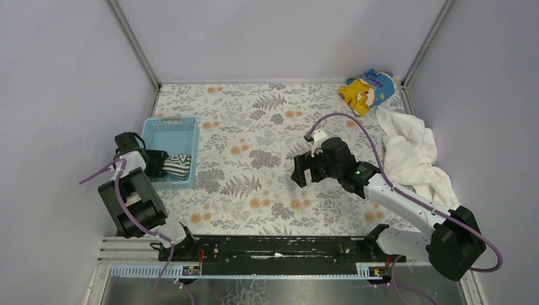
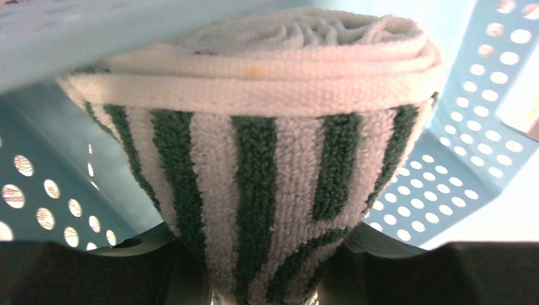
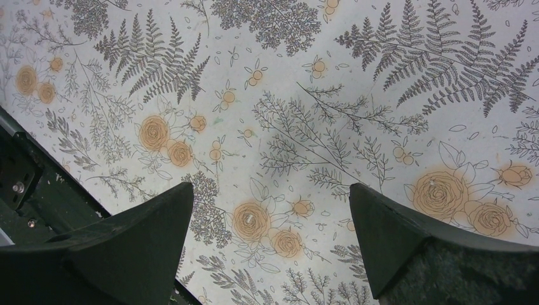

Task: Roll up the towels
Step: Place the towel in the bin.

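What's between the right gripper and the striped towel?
Top view: between right gripper and striped towel, only bare floral table and the wall of the blue basket.

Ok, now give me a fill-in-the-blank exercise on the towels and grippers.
1. The left gripper holds the striped towel, which is already ___.
2. It sits inside the blue basket, on the ___ arm's side.
3. The right gripper hangs ___ and empty over the table.
4. The white towel lies crumpled on the ___ arm's side.
Missing words: rolled, left, open, right.
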Action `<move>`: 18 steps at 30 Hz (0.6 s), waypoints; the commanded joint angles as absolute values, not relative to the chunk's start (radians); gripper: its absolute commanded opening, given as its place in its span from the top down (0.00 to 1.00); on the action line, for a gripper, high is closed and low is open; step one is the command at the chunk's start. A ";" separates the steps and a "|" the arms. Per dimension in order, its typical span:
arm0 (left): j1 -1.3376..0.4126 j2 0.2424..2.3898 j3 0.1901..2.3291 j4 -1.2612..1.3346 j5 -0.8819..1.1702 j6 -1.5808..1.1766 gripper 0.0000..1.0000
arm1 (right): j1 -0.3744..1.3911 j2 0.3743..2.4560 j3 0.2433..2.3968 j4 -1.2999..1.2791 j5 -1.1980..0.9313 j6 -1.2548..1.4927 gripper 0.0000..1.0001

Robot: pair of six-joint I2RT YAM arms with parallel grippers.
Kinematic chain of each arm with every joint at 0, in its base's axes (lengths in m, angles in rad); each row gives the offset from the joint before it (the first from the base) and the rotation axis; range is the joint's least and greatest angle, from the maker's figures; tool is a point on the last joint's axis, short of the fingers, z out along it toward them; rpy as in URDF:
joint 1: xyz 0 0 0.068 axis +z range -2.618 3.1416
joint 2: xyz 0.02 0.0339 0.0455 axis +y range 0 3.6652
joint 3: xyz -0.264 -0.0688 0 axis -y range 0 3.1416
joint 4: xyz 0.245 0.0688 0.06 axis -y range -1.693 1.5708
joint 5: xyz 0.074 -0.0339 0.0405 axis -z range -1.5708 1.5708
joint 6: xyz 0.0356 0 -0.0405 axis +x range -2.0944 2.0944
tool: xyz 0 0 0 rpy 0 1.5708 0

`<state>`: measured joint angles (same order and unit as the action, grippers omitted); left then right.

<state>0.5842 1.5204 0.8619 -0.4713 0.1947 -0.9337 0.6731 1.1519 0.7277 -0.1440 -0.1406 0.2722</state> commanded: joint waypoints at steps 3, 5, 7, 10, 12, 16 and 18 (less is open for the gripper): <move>0.590 1.473 0.831 -0.377 0.211 -0.923 0.59 | 0.678 1.129 0.736 -0.107 -0.138 0.273 0.01; 0.594 1.500 0.804 -0.366 0.216 -0.923 0.59 | 0.678 1.130 0.735 -0.106 -0.144 0.276 0.01; 0.599 1.538 0.783 -0.370 0.207 -0.926 0.59 | 0.678 1.131 0.735 -0.106 -0.148 0.275 0.01; 0.605 1.592 0.770 -0.388 0.203 -0.927 0.59 | 0.677 1.125 0.733 -0.110 -0.146 0.273 0.00; 0.606 1.599 0.765 -0.399 0.188 -0.929 0.56 | 0.677 1.123 0.733 -0.111 -0.145 0.272 0.01; 0.606 1.573 0.784 -0.450 0.123 -0.929 0.46 | 0.678 1.120 0.732 -0.109 -0.148 0.275 0.01; 0.606 1.567 0.804 -0.477 0.103 -0.923 0.42 | 0.678 1.120 0.732 -0.107 -0.149 0.275 0.01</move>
<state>0.6025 1.5490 0.8017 -0.3923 0.2108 -0.9417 0.6731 1.1488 0.7277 -0.1440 -0.1425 0.2722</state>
